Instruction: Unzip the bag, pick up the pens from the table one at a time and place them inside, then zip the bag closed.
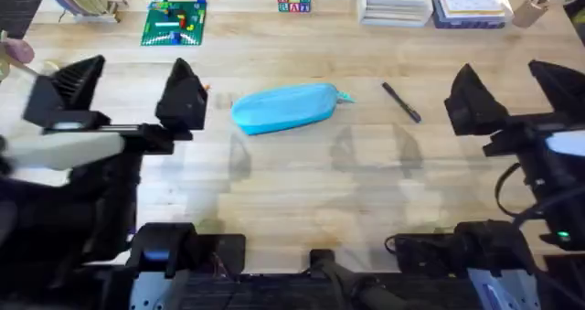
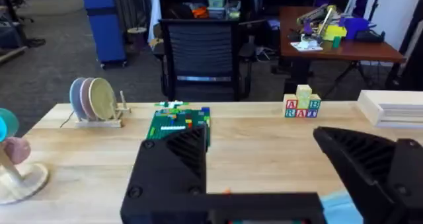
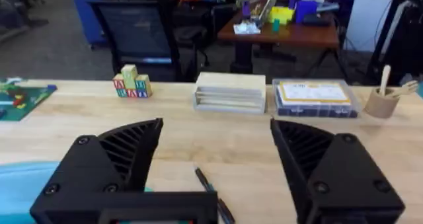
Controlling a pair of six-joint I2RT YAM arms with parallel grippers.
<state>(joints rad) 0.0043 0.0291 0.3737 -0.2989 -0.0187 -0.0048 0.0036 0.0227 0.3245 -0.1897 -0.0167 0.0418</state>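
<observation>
The bag (image 1: pixel 283 107) lies on the worktop (image 1: pixel 302 200) a little left of centre. It is a light blue soft fabric pouch, an elongated oval set slightly aslant, with its small teal pull tab (image 1: pixel 345 96) sticking out at the right end; from overhead it looks plump and closed along its length. To its right, well apart, a black pen (image 1: pixel 401 102) lies diagonally on the pale wood planks. A small speck of orange (image 1: pixel 207 90) shows just beside the left end effector, too small to identify.

The left end effector (image 1: pixel 128 95) hangs just left of the bag, its black fingers spread wide and holding nothing; in the left wrist view a corner of the blue fabric (image 2: pixel 340 204) shows beside one finger. The right end effector (image 1: pixel 512 95) sits near the right edge, also spread wide and empty, and in its wrist view the black pen (image 3: pixel 211 194) lies between the fingers, farther off on the wood.
</observation>
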